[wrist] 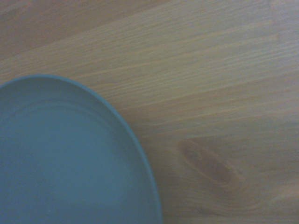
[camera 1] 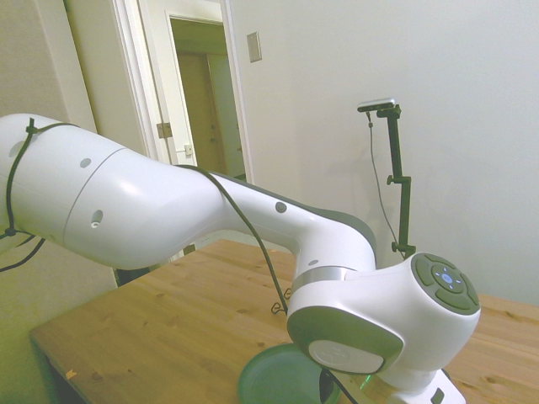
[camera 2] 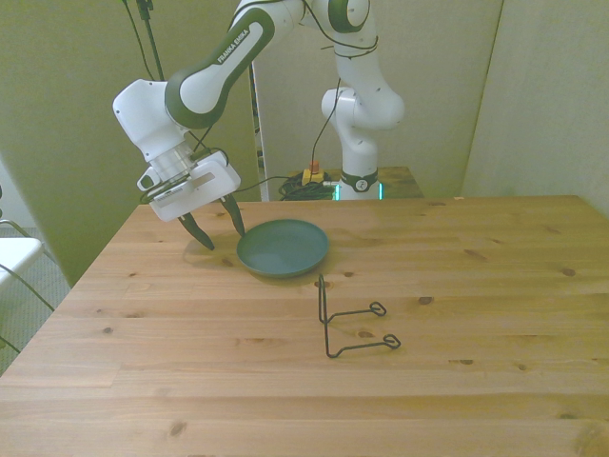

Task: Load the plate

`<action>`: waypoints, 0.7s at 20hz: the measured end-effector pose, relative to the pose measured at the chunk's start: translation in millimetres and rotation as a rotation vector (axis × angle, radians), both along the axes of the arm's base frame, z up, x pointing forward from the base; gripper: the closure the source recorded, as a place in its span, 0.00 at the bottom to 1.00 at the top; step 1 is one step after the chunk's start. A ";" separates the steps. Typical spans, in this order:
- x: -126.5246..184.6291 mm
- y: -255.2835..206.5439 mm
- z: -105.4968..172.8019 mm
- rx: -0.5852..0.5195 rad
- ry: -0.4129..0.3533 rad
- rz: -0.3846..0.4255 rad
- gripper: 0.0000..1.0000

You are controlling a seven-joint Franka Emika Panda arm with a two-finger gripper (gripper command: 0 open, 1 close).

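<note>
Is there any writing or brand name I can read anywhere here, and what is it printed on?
"FRANKA EMIKA": white lettering along the arm's dark green strip, seen in the front view; small, and the second word is only just readable.
Round button pad on the arm's joint, side view: symbols too small to read.
The plate, the wire stand and the table: no text.

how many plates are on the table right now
1. The teal plate lies flat on the wooden table, beside the open end effector and behind the black wire stand. None appear hidden.
</note>
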State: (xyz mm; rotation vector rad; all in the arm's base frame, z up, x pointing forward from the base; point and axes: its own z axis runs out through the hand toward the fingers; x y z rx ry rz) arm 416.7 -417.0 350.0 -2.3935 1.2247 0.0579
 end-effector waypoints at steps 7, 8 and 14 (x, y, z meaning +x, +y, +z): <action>-10.2 25.5 -1.7 -0.001 -0.019 0.017 0.00; -10.3 28.1 -2.0 -0.007 -0.025 0.015 0.00; 3.8 52.2 -3.5 0.000 -0.059 0.002 0.00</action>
